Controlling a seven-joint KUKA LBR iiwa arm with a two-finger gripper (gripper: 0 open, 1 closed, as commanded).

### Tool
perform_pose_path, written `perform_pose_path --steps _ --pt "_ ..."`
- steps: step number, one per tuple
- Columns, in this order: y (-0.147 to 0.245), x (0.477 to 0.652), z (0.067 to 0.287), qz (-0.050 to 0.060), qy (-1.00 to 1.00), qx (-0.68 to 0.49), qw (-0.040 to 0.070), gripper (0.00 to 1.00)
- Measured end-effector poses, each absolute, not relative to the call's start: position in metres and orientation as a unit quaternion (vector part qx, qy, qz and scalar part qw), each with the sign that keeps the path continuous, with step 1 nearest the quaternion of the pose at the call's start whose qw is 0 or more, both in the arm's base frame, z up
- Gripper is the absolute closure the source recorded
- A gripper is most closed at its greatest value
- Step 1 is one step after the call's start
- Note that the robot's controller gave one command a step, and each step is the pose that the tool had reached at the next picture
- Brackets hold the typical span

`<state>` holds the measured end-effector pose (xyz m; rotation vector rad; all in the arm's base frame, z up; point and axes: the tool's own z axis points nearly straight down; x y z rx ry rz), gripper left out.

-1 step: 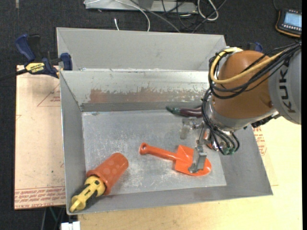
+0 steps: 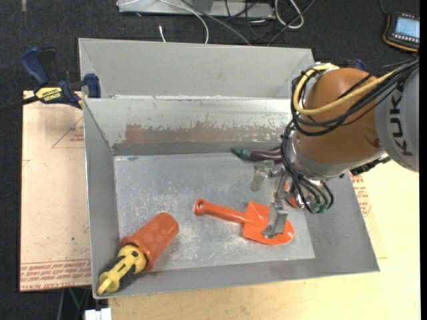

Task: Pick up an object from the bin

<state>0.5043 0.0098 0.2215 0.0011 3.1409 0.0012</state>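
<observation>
An orange toy shovel (image 2: 235, 217) lies on the bin floor right of the middle, its handle pointing left and its blade to the right. My gripper (image 2: 267, 202) is down at the blade and stands open. One metal finger (image 2: 274, 223) is over the blade. The other finger (image 2: 259, 178) is above bare floor just behind the blade. Nothing is held between them. A dark maroon thing (image 2: 257, 155) lies by the back wall close to the gripper, partly hidden under the arm.
An orange cylinder-shaped toy with a yellow tip (image 2: 137, 250) lies in the near left corner. The arm with its orange cover and cables hangs over the bin's right side. Bare floor spreads across the left and middle.
</observation>
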Motion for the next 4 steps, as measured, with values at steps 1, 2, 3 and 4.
perform_pose_path --steps 1,2,3,4 --pt "-0.030 0.501 0.131 0.001 0.994 0.109 0.001 0.00" --pt "-0.059 0.491 0.070 0.001 1.000 0.020 0.008 0.00" --pt "-0.041 0.486 0.070 0.001 0.963 0.270 0.000 0.00" --pt "-0.057 0.493 0.071 0.002 1.000 0.024 0.010 0.00"
